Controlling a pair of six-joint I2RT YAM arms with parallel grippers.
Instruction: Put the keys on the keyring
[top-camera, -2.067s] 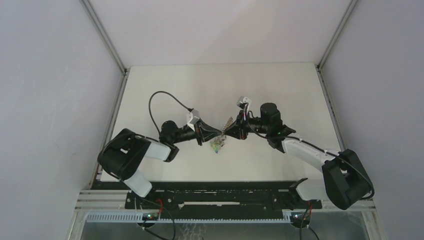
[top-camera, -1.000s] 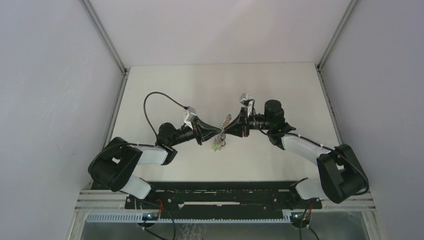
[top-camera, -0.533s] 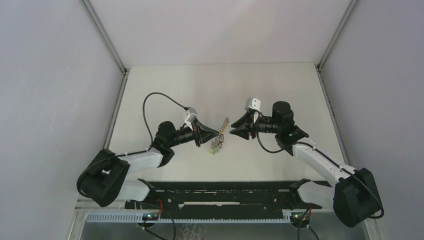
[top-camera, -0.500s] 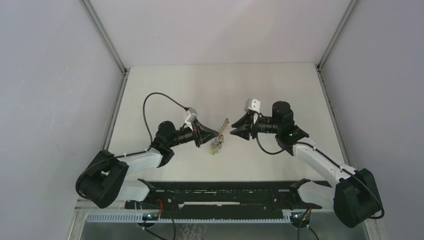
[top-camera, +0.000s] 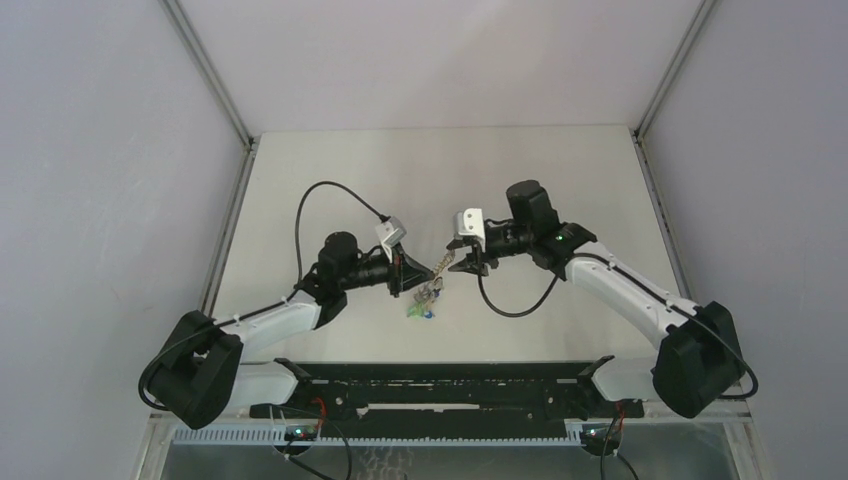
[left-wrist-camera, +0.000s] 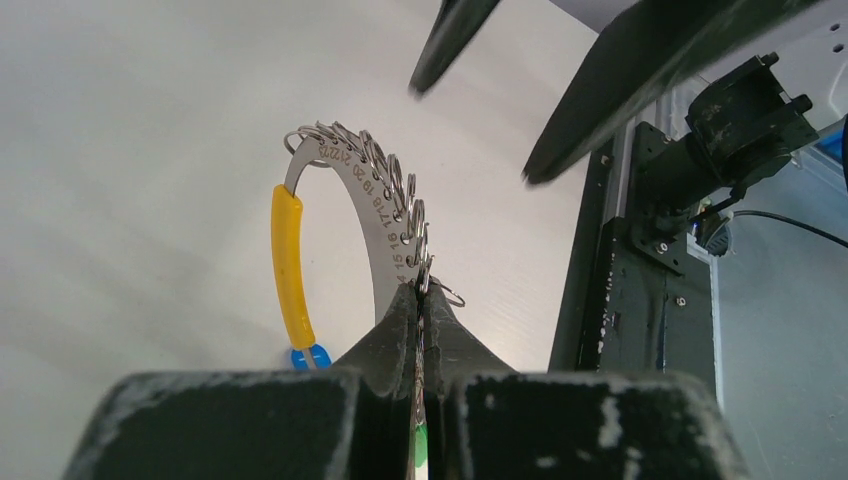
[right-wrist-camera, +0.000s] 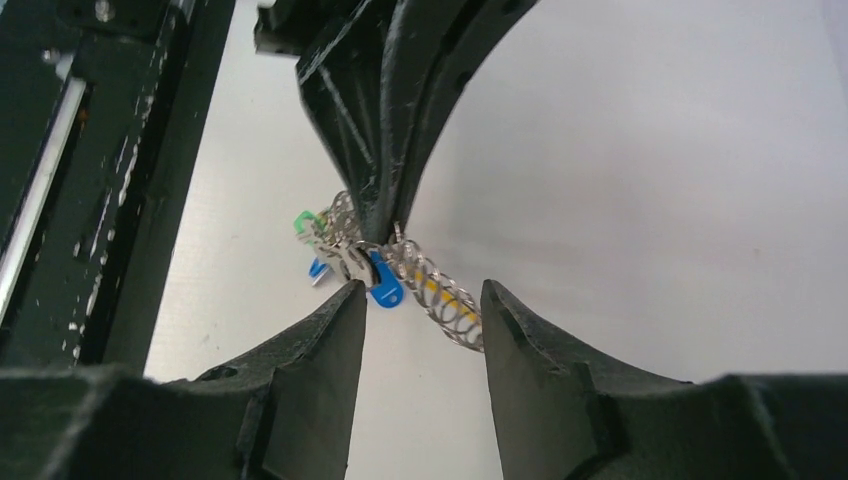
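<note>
Left tool (left-wrist-camera: 420, 292) pinches keyring (left-wrist-camera: 384, 215); right tool (right-wrist-camera: 422, 290) spread apart.

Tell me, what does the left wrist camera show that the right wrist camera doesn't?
Only the left wrist view: numbers stamped along the keyring and its flat metal arc, plus the yellow band in full. Only the right wrist view: the green tag and blue tag plainly seen in a bunch. Both: the left gripper shut on the keyring, and the right gripper open close by.

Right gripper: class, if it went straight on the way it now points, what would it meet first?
Probably the keyring pinched by the left gripper, just ahead of the open right gripper; depth unclear.
</note>
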